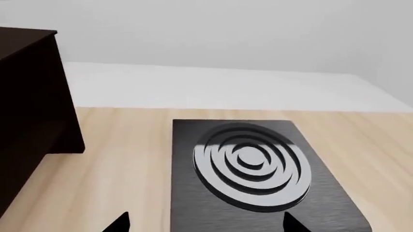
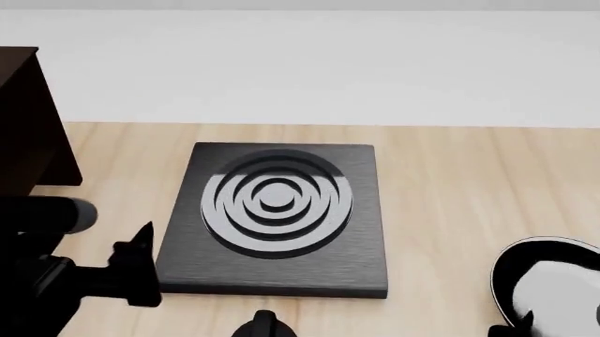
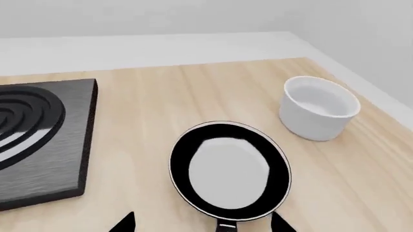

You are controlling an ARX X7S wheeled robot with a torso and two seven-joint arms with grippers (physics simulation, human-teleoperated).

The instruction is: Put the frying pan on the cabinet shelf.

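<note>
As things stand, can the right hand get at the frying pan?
Probably yes: the frying pan lies uncovered on the table just ahead of the right hand, handle toward it, the white cup standing clear.

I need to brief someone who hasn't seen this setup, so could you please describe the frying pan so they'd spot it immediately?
Start at the wooden table and find the square black burner plate with its rings. The frying pan lies flat on the wood between that plate and the white cup. Unlike the tall all-white cup, it is shallow, black-rimmed, pale inside, with a black handle.
</note>
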